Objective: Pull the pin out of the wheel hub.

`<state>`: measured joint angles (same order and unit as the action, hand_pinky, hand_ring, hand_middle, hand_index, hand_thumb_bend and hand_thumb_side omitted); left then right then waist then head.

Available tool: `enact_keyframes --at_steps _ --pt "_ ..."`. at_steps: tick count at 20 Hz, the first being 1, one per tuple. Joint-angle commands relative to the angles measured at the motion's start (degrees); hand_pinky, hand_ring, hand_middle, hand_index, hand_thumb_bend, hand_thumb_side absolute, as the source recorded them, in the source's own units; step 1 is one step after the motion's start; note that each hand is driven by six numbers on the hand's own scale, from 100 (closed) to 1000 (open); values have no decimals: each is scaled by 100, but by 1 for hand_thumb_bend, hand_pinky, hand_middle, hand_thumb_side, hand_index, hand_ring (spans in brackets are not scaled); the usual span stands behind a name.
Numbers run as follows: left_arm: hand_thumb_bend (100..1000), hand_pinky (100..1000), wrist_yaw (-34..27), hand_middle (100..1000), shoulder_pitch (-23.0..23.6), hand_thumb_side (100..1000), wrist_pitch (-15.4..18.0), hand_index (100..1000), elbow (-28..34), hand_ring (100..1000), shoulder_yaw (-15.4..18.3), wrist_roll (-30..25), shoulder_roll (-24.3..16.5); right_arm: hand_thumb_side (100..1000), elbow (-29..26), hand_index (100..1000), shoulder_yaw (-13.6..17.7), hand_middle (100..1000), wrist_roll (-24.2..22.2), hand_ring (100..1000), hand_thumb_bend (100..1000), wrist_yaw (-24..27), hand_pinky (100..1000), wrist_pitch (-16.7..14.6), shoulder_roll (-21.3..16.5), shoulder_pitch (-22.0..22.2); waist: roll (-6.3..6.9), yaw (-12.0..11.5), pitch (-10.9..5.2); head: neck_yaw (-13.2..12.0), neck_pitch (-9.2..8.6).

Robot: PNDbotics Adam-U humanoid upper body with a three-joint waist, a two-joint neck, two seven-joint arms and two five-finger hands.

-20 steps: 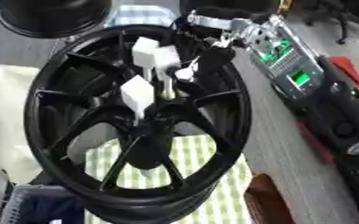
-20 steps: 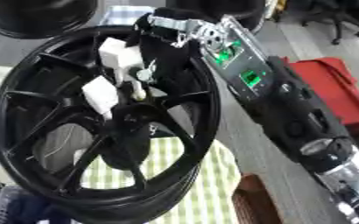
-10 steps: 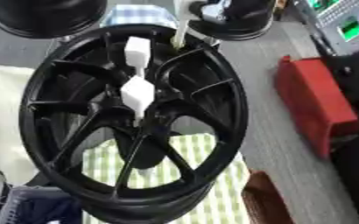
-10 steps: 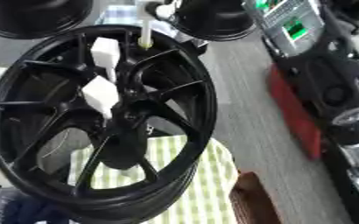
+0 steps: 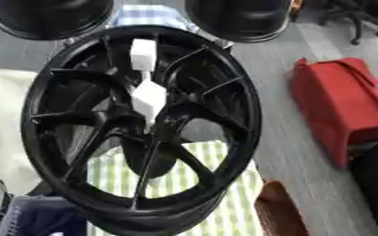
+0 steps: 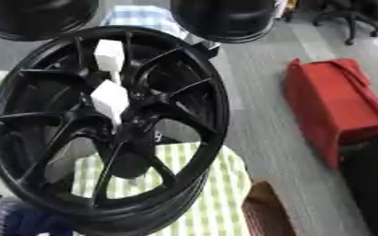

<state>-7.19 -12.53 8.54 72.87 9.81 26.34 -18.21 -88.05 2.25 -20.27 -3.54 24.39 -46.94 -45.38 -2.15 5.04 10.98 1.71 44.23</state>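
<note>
since neither of my hands shows, their state is unknowable; two white blocks [image 5: 150, 99] sit on the wheel hub [image 5: 140, 124], and i judge reaching comes next.

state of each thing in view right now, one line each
wheel hub: lying flat, face up, over the checked cloth
two white blocks: sitting on the spokes near the centre
checked cloth: spread flat under the wheel
red bag: lying on the floor to the right
pin: cannot make it out
</note>
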Motion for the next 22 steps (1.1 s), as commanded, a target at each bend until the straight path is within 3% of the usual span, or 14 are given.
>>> enact_keyframes --at_steps 1,3,6,7,9,11,15,18,22 --pt "740 848 -41 581 -41 486 31 742 122 646 127 110 -170 100 174 581 553 464 306 588 101 -132 622 -51 -690 231 59 54 9 -197 -23" --pt "740 848 -71 581 -55 486 50 742 149 646 173 165 -155 177 393 615 826 495 474 611 233 -272 636 -104 -949 504 143 99 86 -313 -73" --pt "740 848 -114 581 -61 486 68 742 181 646 224 223 -142 304 755 706 1220 603 727 677 345 -512 676 -283 -845 915 226 151 166 -431 -132" --pt "740 848 -128 581 -62 486 71 742 189 646 224 228 -139 369 739 758 1369 679 993 719 368 -604 701 -460 -666 1383 238 134 172 -423 -137" --pt "741 849 -127 581 -79 487 57 742 195 646 130 155 -111 476 -32 826 1878 775 1984 773 378 -567 732 -1098 -103 3398 223 -64 127 -237 -92" --pt "741 849 -119 581 -93 487 47 743 196 646 90 104 -98 542 -518 848 2093 813 2526 791 346 -493 736 -1339 247 4276 225 -147 111 -162 -85" --pt "741 849 -119 581 -106 486 42 742 185 646 78 82 -86 540 -758 839 2156 801 2876 782 326 -234 725 -1516 494 4508 243 -186 99 -120 -103" --pt "739 848 -125 581 -114 487 43 742 184 646 65 72 -71 467 -807 801 2099 747 3053 751 334 38 707 -1597 524 4383 253 -208 105 -96 -120" --pt "739 848 -131 581 -127 487 43 742 190 645 47 52 -46 385 -769 732 1915 649 3363 675 264 560 665 -1653 595 4115 272 -243 113 -67 -133"
